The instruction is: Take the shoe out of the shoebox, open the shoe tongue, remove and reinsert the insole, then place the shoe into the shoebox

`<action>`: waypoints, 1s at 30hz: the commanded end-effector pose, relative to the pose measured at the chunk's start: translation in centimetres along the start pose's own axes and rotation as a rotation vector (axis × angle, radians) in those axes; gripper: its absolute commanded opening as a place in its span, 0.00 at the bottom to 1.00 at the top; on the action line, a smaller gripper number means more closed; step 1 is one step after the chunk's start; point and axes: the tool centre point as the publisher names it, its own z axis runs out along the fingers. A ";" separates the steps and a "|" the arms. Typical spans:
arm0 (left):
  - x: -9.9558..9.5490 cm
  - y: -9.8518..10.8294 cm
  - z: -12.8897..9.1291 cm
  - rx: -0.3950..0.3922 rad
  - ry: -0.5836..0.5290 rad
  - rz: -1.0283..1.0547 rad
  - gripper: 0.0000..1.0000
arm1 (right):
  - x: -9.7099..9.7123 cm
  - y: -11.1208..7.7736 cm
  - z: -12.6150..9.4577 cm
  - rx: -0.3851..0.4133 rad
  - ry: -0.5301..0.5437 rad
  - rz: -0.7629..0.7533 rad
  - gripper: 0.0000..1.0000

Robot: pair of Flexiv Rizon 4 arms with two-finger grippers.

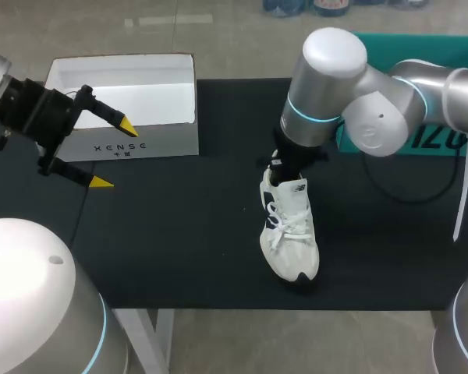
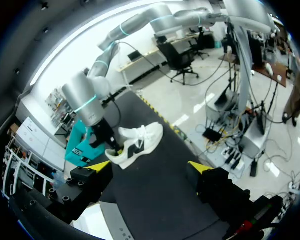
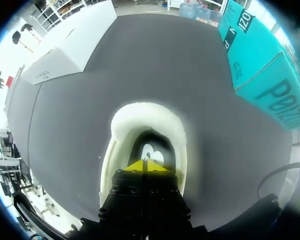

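Note:
A white sneaker (image 1: 290,234) with dark side marks stands on the black mat (image 1: 179,234), toe toward the front edge. My right gripper (image 1: 279,167) reaches down into its heel opening. In the right wrist view the yellow tips (image 3: 146,165) are pressed together just above the insole (image 3: 149,150), inside the padded collar (image 3: 147,112); nothing shows between them. The open white shoebox (image 1: 140,144) sits at the back left and holds nothing. My left gripper (image 1: 115,153) hovers in front of the box, fingers wide apart, well left of the sneaker (image 2: 137,145).
A teal box (image 1: 444,140) lies at the back right behind my right arm, also seen beside the shoe in the right wrist view (image 3: 260,65). Bare mat stretches between the shoebox and the sneaker.

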 end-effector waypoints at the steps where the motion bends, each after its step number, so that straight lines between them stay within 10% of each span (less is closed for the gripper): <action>1: 0.0 0.0 -0.1 -0.002 0.003 0.000 1.00 | -0.5 -0.8 -2.0 -0.017 -0.003 -0.003 0.00; 25: 0.0 0.0 -0.1 -0.002 0.003 0.000 1.00 | -0.6 -0.8 -2.6 -0.023 -0.006 -0.004 0.00; 27: 0.0 0.0 -0.1 -0.002 0.003 0.000 1.00 | 0.2 -4.7 -5.8 0.038 -0.019 -0.054 0.00; 30: 0.0 0.0 -0.1 -0.002 0.003 0.000 1.00 | 0.1 -5.1 -6.2 0.035 -0.011 -0.052 0.00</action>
